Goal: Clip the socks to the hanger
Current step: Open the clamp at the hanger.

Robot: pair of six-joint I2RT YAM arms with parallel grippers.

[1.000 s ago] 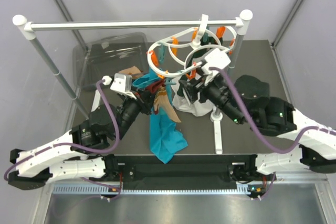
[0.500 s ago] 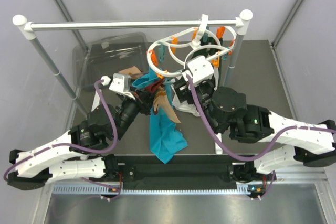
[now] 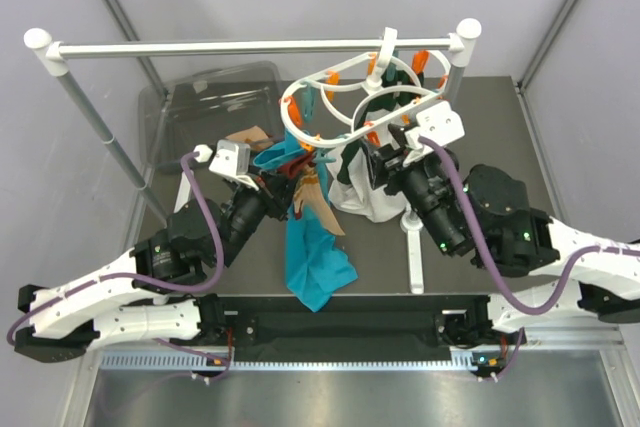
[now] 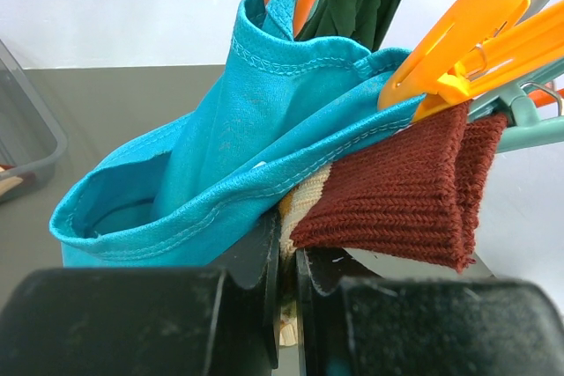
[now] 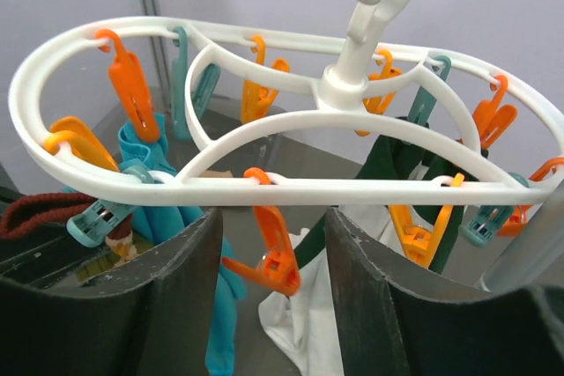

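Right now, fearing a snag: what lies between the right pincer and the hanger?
An orange clip, hanging from the hanger's near bar between the right pincer's fingers; right wrist view.

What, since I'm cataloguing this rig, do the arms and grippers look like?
Both the left arm and the right arm have white shells near the bases and black joints further out. A purple cable loops along each to a white box at the wrist. The left gripper and right gripper have flat, dark, blocky fingers.
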